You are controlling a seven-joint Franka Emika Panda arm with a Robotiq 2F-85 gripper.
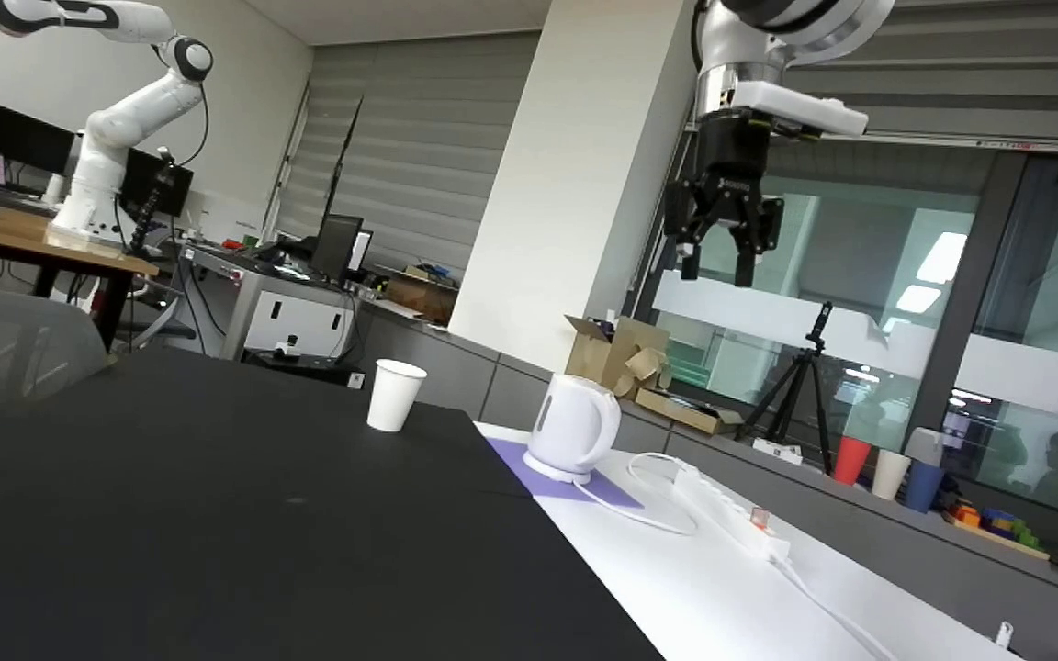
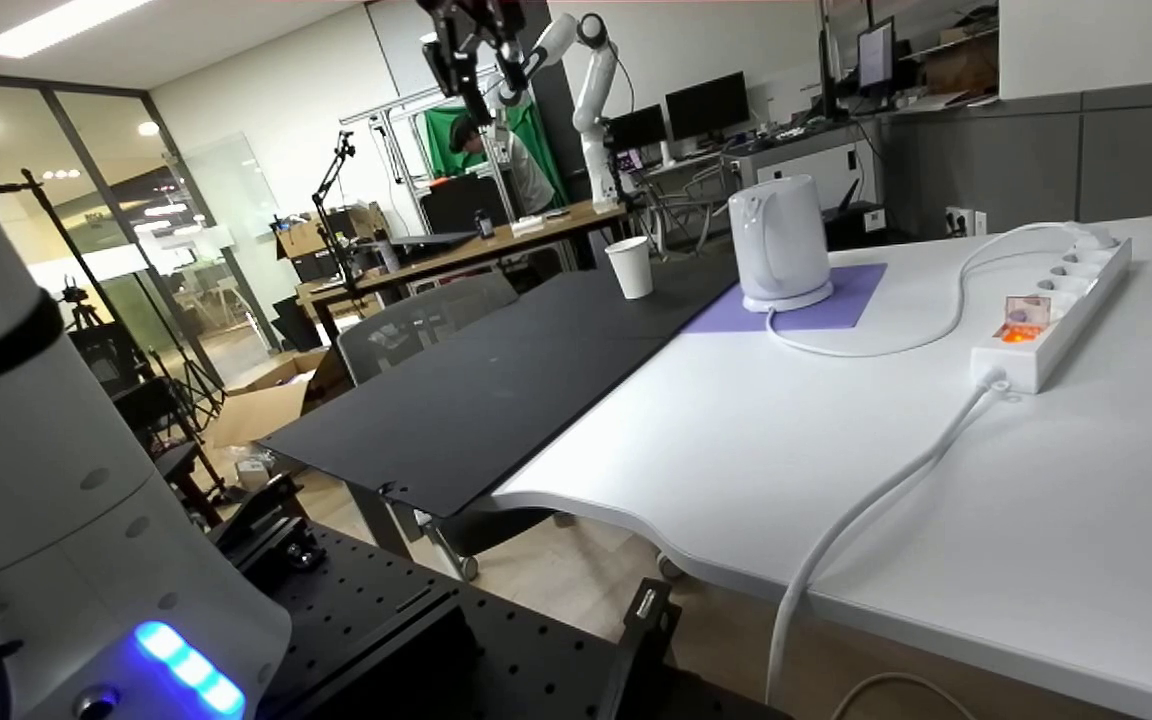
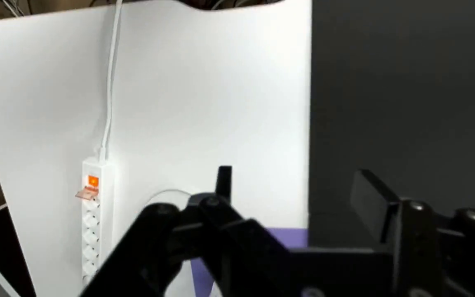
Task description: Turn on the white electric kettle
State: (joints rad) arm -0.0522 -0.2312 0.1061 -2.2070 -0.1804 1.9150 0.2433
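Observation:
The white electric kettle (image 1: 570,422) stands upright on its base on a purple mat (image 1: 512,459); it also shows in an exterior view (image 2: 786,240). In the wrist view most of it is hidden behind the gripper or out of frame. My gripper (image 1: 717,266) hangs in the air, well above the table and apart from the kettle. It also shows at the top of an exterior view (image 2: 498,95). In the wrist view the gripper (image 3: 297,187) has its fingers wide apart with nothing between them.
A white power strip (image 2: 1056,310) with a lit orange switch lies beside the kettle; cords run from it. A white paper cup (image 1: 395,395) stands on the black surface (image 1: 244,514) adjoining the white table (image 2: 656,440). Coloured cups (image 1: 890,473) and a tripod (image 1: 800,386) stand by the window.

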